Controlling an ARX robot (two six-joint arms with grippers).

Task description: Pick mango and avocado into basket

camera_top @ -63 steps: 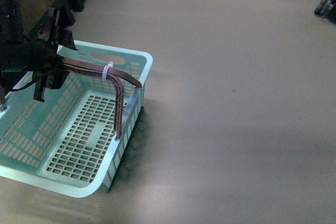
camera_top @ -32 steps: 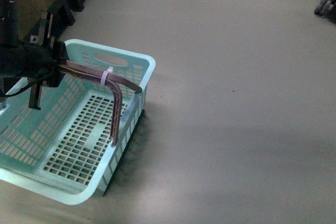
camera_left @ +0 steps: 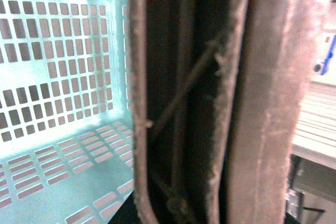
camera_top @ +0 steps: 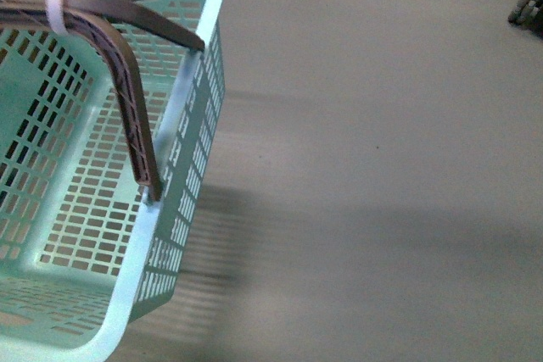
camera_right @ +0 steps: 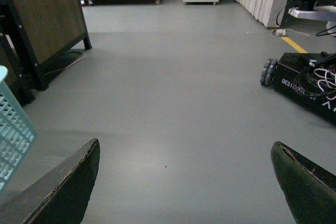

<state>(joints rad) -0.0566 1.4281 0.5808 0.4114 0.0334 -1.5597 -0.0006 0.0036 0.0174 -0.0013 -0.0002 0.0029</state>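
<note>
My right hand [camera_right: 185,145] is spread wide, its two dark fingers [camera_right: 68,192] well apart with only the grey floor [camera_right: 173,87] showing between them. My left hand's fingers show in no view, so I cannot tell how it is set. Its wrist camera is filled by the brown handles [camera_left: 262,103], very close and blurred, with the basket's [camera_left: 63,66] slotted wall and floor beside them.

In the front view the basket [camera_top: 197,158] fills the left side, close to the camera and tilted. One handle [camera_top: 127,91] bends across its rim with a white zip tie [camera_top: 58,2] around it. A shadow lies on the floor beside the basket – I cannot tell whether the two touch. A black wheeled base [camera_right: 310,82] stands well off to the right.
</note>
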